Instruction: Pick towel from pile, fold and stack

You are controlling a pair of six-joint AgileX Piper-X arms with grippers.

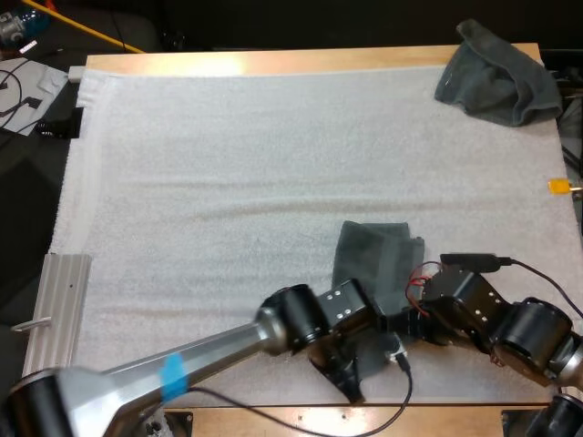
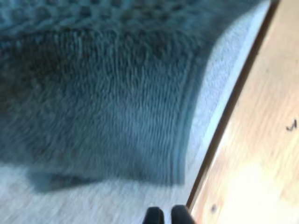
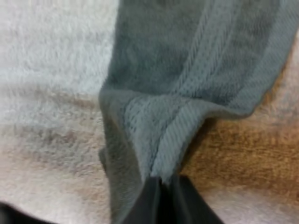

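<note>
Near the front edge of the white mat (image 1: 228, 173), a little right of its middle, a dark grey-green towel (image 1: 375, 259) lies partly folded, and both arms meet at its near end. My right claw (image 3: 161, 183) is clamped on a bunched ridge of this towel. My left claw (image 2: 167, 216) has its tips together with nothing between them, over the mat just beside the towel's corner and near the wooden tabletop (image 2: 261, 140). A second, crumpled towel (image 1: 496, 73) rests at the far right corner, well apart.

Rumpled grey-green towel (image 1: 378, 259), mat (image 1: 228, 182) near edge; crumpled towel (image 1: 496, 73), far-right corner.
</note>
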